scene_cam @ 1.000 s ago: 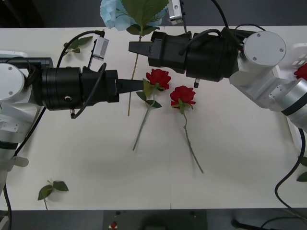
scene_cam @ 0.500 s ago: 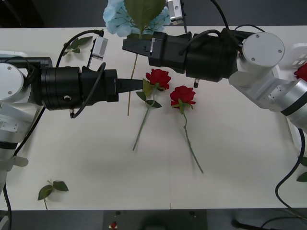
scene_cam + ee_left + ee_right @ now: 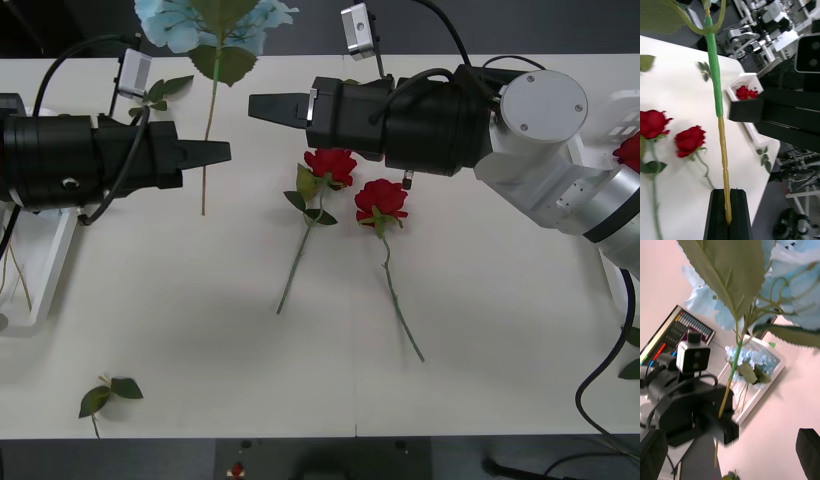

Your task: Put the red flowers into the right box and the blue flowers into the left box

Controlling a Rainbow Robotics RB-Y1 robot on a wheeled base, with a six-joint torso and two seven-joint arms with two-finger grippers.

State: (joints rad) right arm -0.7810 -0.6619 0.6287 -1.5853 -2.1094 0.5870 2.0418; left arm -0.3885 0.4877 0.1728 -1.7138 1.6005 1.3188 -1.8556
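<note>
Front view: left gripper (image 3: 222, 152), black two-finger, at table 10 o'clock, fingers pressed together on the lower stem of the pale-blue fluffy artificial flower (image 3: 214, 20); bloom sits at 12 o'clock past the far table edge. Left wrist view confirms stem pinched between the shut fingers (image 3: 719, 210). Right gripper (image 3: 262, 105), black, near table centre-top, fingers spread apart per right wrist view, holding nothing. Two deep-red artificial roses (image 3: 331, 163) lie on the white table (image 3: 480, 330) just right of centre, stems pointing to 6 o'clock. Shallow white plastic left tray (image 3: 763, 384) already holds blue flowers; right white tray (image 3: 752, 80) holds red ones.
</note>
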